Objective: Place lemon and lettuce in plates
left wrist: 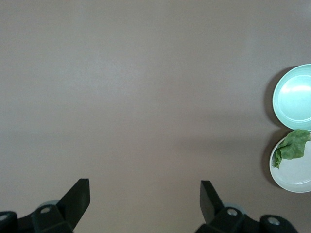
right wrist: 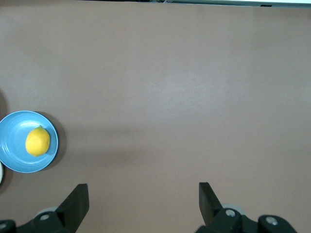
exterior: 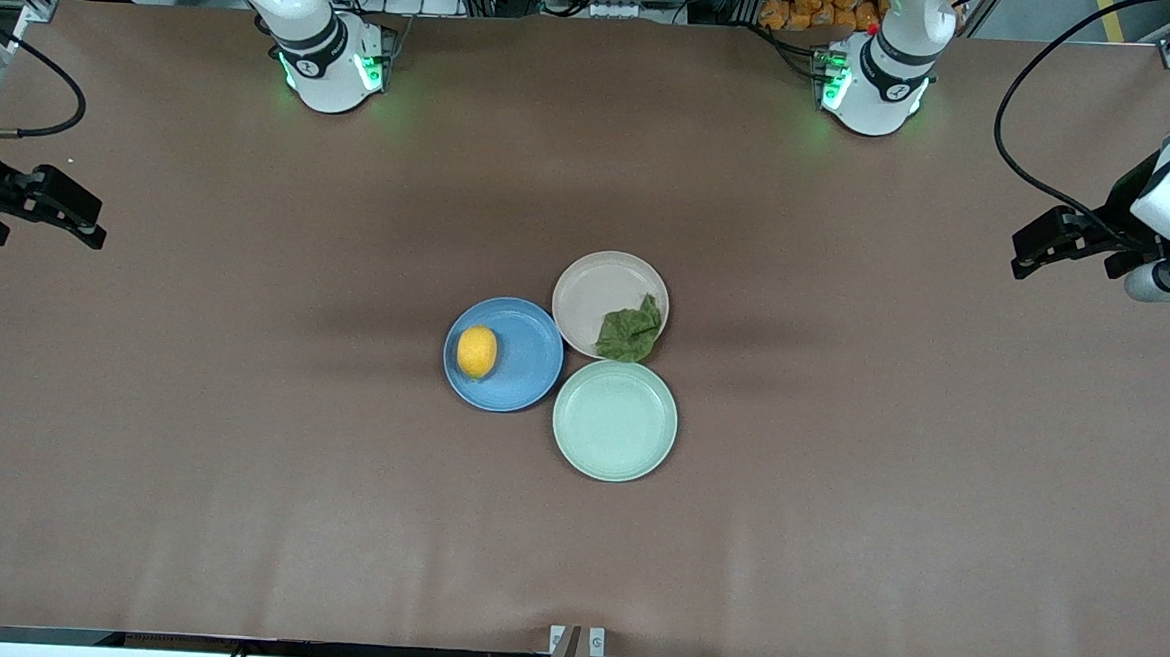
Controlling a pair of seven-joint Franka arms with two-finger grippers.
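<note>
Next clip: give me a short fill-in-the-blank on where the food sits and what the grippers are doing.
The lemon lies in the ____ plate.
The lettuce lies in the beige-pink plate, at its edge beside the ____ plate.
The left gripper and right gripper hang with fingers ____, holding nothing.

Missing words: blue; mint-green; open

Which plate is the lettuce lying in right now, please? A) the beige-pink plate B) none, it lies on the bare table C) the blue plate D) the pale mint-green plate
A: the lettuce lies in the beige-pink plate, at its edge next to the mint-green plate, while the lemon sits in the blue plate.
</note>
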